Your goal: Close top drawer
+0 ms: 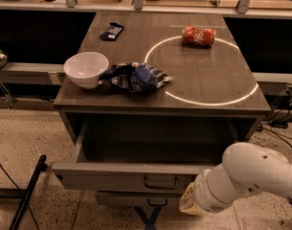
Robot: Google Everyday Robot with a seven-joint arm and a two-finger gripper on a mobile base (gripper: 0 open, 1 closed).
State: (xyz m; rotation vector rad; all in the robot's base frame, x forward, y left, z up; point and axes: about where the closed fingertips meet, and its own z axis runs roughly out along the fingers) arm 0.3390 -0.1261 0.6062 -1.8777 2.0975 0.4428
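The top drawer [121, 177] of the grey wood-look cabinet stands pulled partly out toward me, its deep box empty. A small dark bail handle [161, 182] sits at the centre of its front. My arm's white wrist [241, 176] comes in from the lower right, at the drawer front's right end. The gripper [187, 204] is mostly hidden behind the wrist, just below the drawer front and right of the handle.
On the cabinet top [203, 80] lie a white bowl [86, 69], a blue crumpled chip bag [135, 76], a red can [198, 36] on its side and a small dark packet [111, 31]. A lower drawer front [136, 201] shows beneath. A black pole [27, 193] leans at the lower left.
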